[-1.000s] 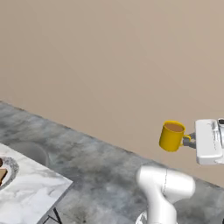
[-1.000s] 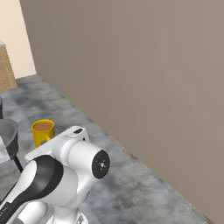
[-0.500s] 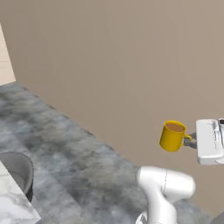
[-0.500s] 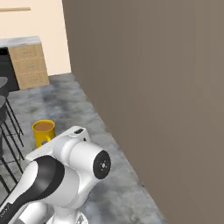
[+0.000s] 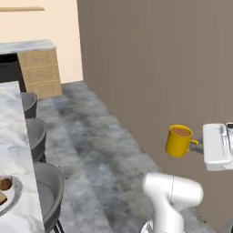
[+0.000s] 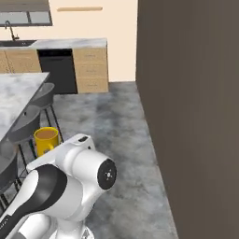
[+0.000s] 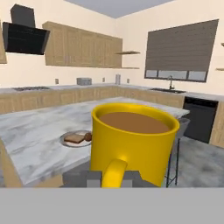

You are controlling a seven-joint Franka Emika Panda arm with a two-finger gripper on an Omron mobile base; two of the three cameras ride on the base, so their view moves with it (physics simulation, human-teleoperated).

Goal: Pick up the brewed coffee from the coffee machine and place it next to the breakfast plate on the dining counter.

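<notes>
The gripper [image 5: 196, 146] is seen at the right edge of the left base view, closed on the handle of the brewed coffee [image 5: 178, 140]; the dark fingers reach from the white hand to the handle, though their exact contact is hard to make out at this size. In the hand view the gripper [image 7: 113, 178] is at the bottom, w/ the grey fingers [image 7: 91, 178] on each side of the yellow handle, and the brewed coffee [image 7: 133, 142] is right in front of the camera, upright, w/ brown liquid almost up to the rim. In the right base view the brewed coffee [image 6: 46, 140] is partly hidden behind the white arm.

The mug is held in the air over the grey floor [image 5: 95, 150], well apart from the dining counter [image 5: 13, 136], which is at the left side of the left base view. The breakfast plate [image 5: 9, 195] is on the marble top near the lower left corner, cut by the frame edge. In the hand view the breakfast plate [image 7: 76, 139] is seen w/ the toast and a small dark piece, on the dining counter [image 7: 39, 131], beyond the mug and to its left. Grey stools [image 5: 38, 136] are lined along the counter's side, btw. counter and mug.
</notes>
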